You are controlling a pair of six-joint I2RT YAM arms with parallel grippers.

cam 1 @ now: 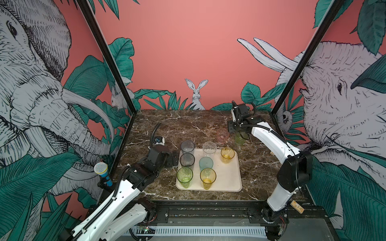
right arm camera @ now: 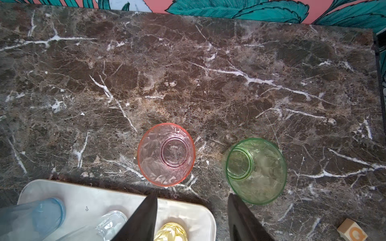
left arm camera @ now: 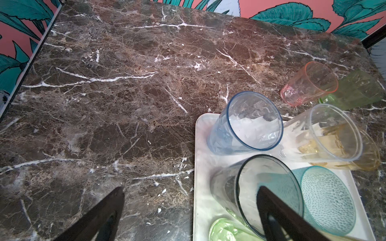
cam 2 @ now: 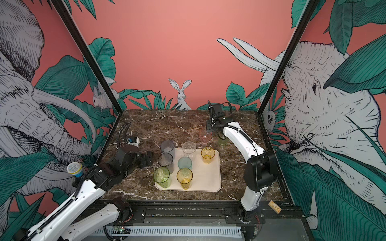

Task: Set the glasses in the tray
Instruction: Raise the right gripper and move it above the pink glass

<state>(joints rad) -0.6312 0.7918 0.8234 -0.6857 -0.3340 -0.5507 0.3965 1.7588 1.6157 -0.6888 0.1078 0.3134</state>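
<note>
Seven glasses [cam 1: 187,160] stand in the tray [cam 1: 229,181], centre of both top views. Two to go: the pink glass [cam 1: 222,135] and the short green glass [cam 1: 239,140] sit on the marble [cam 1: 177,125] just above the tray's upper right corner. My right gripper [right arm camera: 192,196] hovers over that pair, fingers half spread and empty. My left gripper [left arm camera: 190,188] gapes wide at the tray's left edge.

Flat cream tray [cam 1: 228,177] holds seven upright glasses [cam 1: 206,163]: blue, grey, clear, teal, green, yellow, amber; pink glass [cam 1: 222,135] and light green glass [cam 1: 239,139] stand upright on the table [cam 1: 167,129] just behind it.
</note>
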